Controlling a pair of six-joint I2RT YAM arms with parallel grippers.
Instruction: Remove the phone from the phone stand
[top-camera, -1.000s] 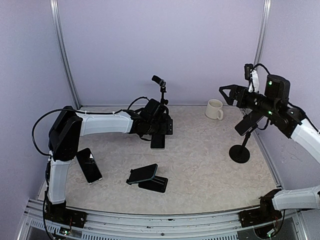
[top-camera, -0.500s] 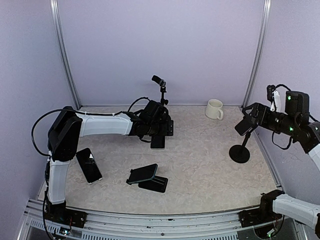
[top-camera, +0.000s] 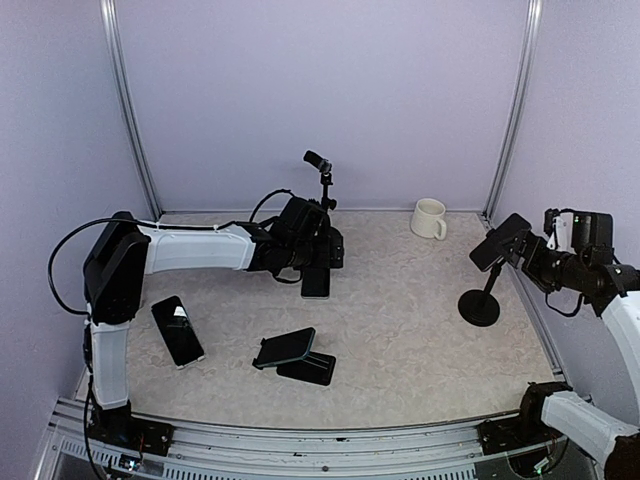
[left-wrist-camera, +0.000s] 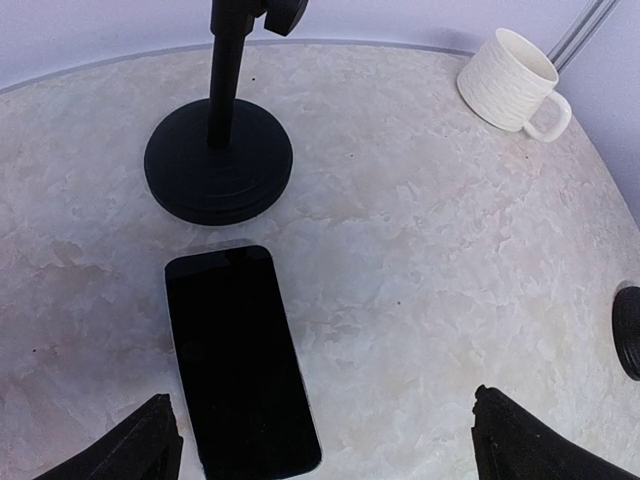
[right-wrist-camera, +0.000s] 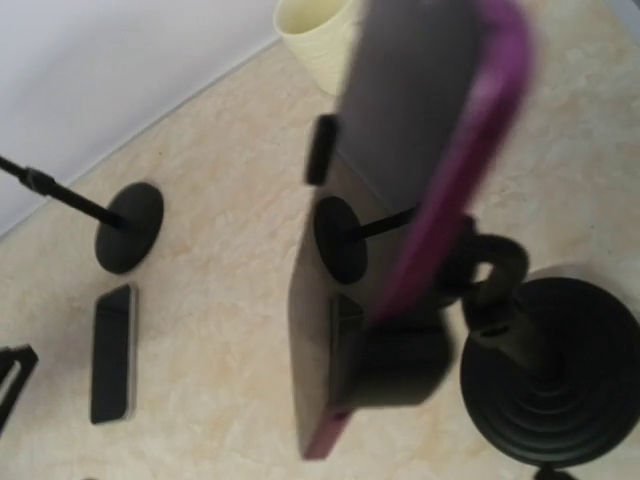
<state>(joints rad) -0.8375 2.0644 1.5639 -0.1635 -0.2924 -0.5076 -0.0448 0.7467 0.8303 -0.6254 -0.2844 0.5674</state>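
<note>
A phone in a purple case (top-camera: 498, 243) sits tilted in the clamp of a black pole stand (top-camera: 479, 307) at the right. It fills the right wrist view (right-wrist-camera: 420, 170), blurred and close, still in the clamp. My right gripper (top-camera: 524, 257) is just behind it, to its right, jaws spread. My left gripper (top-camera: 318, 250) is open over a black phone (top-camera: 315, 283) lying flat on the table. That phone also shows in the left wrist view (left-wrist-camera: 240, 350), near the left finger (left-wrist-camera: 150, 440), untouched.
An empty pole stand (top-camera: 325, 185) stands behind the left gripper, its base (left-wrist-camera: 218, 160) near the flat phone. A cream mug (top-camera: 430, 218) is at the back right. Another phone (top-camera: 284, 347) rests on a low stand (top-camera: 308, 369) at front centre. A further phone (top-camera: 178, 330) lies at the left.
My right arm has dropped and swung right, from above the stand to just behind its phone. The phone stays in the clamp. My left arm has barely moved.
</note>
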